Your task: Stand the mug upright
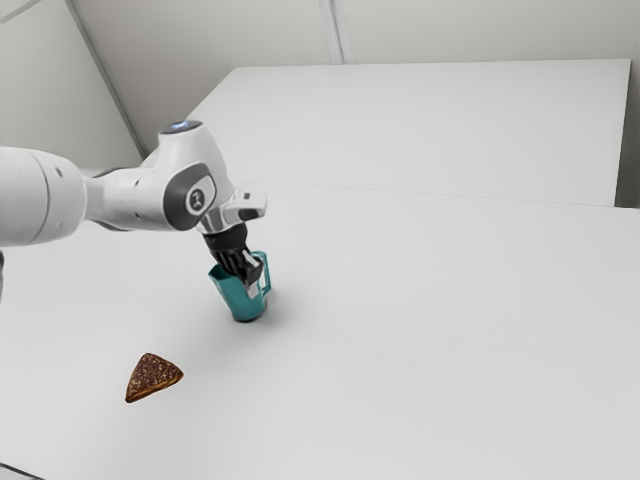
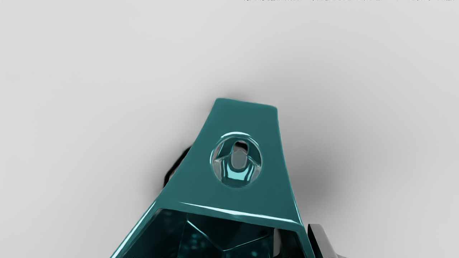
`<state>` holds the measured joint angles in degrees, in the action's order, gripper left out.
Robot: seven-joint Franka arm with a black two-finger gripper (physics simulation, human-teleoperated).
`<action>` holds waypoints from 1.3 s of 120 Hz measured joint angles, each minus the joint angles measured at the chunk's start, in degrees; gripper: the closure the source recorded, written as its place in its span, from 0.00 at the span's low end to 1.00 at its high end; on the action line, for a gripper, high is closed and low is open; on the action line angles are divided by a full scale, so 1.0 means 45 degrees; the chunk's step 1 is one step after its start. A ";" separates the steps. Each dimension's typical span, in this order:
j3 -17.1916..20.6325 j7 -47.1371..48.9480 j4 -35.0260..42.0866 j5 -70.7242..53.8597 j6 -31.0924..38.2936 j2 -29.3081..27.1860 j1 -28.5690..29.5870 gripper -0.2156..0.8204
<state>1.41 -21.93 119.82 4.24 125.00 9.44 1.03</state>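
Righting is judged in hand: the leaning mug (image 1: 238, 299) is pinched by its wall in the claw (image 1: 248, 280). Its base should be levelled on the desk (image 1: 430, 340) before release.

Teal all over the mug (image 1: 238, 299), with bright pale-cyan highlights streaking its rim! Black on the pincer (image 1: 244, 272), white and dark grey along the arm (image 1: 138, 197)! Dark brown, pale-speckled, goes the triangular wedge (image 1: 153, 376), and the bench (image 1: 420, 330) is plain pale grey!
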 joint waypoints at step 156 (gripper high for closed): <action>-0.0174 0.0794 -0.5781 0.0224 -0.5941 -0.1418 0.0097 0.21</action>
<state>0.63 -18.36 93.80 5.25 98.27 3.05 1.47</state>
